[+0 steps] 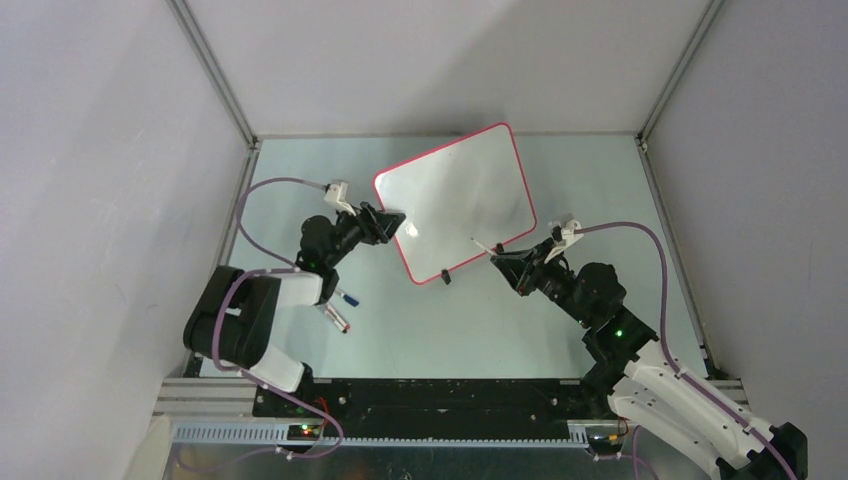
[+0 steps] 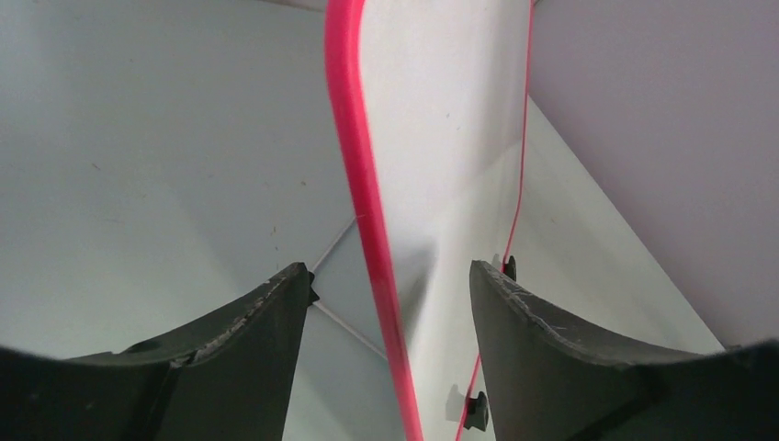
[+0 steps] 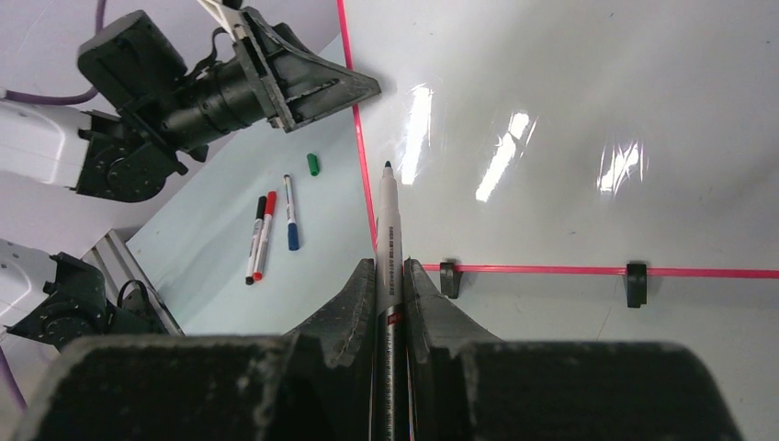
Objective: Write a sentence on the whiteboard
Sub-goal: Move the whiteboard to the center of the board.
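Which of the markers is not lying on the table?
The marker clamped between the fingers of the right gripper, tip toward the whiteboard; the blue marker and the red marker lie loose on the table.

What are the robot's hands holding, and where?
The right gripper pinches a marker around its barrel, tip sticking out. The left gripper holds nothing: its open jaws sit either side of the red edge of the whiteboard.
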### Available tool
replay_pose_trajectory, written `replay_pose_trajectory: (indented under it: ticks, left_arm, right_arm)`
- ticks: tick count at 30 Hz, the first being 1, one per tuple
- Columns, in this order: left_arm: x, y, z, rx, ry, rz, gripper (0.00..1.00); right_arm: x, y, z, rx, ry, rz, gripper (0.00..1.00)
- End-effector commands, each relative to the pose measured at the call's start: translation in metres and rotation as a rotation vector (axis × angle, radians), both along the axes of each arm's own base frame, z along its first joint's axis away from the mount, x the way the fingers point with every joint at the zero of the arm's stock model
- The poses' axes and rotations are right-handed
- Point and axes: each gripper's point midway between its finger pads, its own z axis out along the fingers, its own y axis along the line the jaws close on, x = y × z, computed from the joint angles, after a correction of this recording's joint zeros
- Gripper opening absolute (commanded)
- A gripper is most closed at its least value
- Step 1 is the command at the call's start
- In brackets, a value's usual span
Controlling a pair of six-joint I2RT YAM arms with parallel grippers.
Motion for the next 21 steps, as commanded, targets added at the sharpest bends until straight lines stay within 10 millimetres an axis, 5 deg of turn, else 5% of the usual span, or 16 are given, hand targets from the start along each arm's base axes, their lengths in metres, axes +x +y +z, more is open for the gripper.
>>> replay_pose_trajectory:
  ticks: [1,9,11,14,16,21]
  left_arm:
    - [0.010,-0.010,0.015,-0.050,-0.054,-0.063,0.69]
    - [0.011,-0.019,0.018,-0.078,-0.080,-0.132,0.55]
    - [0.009,-0.022,0.018,-0.084,-0.084,-0.158,0.48]
    - [0.007,-0.021,0.020,-0.101,-0.086,-0.185,0.17]
    - [0.004,-0.017,0.020,-0.119,-0.084,-0.200,0.05]
    - [-0.006,-0.009,0.021,-0.149,-0.077,-0.246,0.00]
  right_arm:
    - [0.000,0.002,0.015,0.043,-0.038,0.013,0.00]
    - [0.001,0.003,0.013,0.043,-0.032,0.020,0.00]
    - [0.001,0.003,0.013,0.043,-0.030,0.019,0.00]
    - [0.002,0.003,0.012,0.043,-0.027,0.019,0.00]
    - [0.002,0.003,0.012,0.042,-0.025,0.020,0.00]
    - [0.001,0.004,0.012,0.046,-0.025,0.027,0.00]
